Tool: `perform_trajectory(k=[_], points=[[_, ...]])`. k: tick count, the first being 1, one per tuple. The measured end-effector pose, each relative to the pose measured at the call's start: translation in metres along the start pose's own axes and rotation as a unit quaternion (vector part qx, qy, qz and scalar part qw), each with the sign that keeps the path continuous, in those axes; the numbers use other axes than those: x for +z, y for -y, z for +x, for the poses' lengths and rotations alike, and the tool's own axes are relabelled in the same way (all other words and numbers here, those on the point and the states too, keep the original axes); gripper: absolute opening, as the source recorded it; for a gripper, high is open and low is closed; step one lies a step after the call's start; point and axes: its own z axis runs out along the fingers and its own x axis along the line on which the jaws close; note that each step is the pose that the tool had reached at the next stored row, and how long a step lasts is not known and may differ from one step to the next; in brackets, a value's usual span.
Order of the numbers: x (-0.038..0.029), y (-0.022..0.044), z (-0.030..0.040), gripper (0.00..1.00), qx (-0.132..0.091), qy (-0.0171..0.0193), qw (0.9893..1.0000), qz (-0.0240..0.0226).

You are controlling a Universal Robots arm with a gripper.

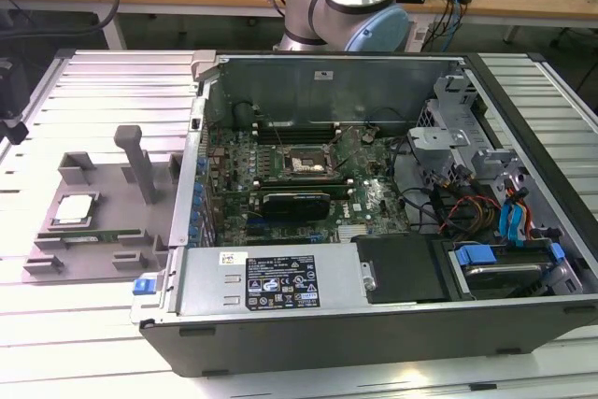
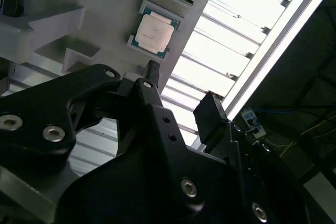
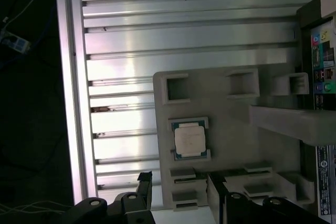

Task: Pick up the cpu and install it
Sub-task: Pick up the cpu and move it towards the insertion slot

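Exterior view shows a big open computer case (image 1: 374, 334) lying on a table (image 1: 93, 81) made of long shiny metal slats. A white sticker (image 1: 280, 279) sits on the flat metal cover at the front of the case. It has black marks and small print on it, but the words are too small to read. Inside the case is a green motherboard (image 1: 374, 198) with a square black socket (image 1: 306, 163) in a metal frame. At the exterior view's left, just beside the case, lies a flat grey plastic tray (image 1: 112, 184) with little walls and a tall peg. The cpu (image 1: 75, 210) lies flat on this tray, in its own small corner holders. It is a little square chip with a smooth silver-grey metal top and a thin pale rim with a bit of green at the edge. The faint print on top cannot be read. In both wrist views the cpu (image 2: 154, 30) (image 3: 190, 139) has nothing touching it. A long thin green memory stick (image 1: 93, 235) lies near it on the same tray. The end effector (image 2: 181, 85) (image 3: 178, 178) is black, hard and bolted together. Its two fingers (image 2: 152, 72) are spread apart with nothing between them, and they are not touching the cpu.
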Motion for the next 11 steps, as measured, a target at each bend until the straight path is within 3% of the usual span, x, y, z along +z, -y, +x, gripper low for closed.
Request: perform_trajectory(k=[11], points=[[0.0089,-0.0002,0.0003,0.54,0.000,0.0000,1.0000,0.0000]])
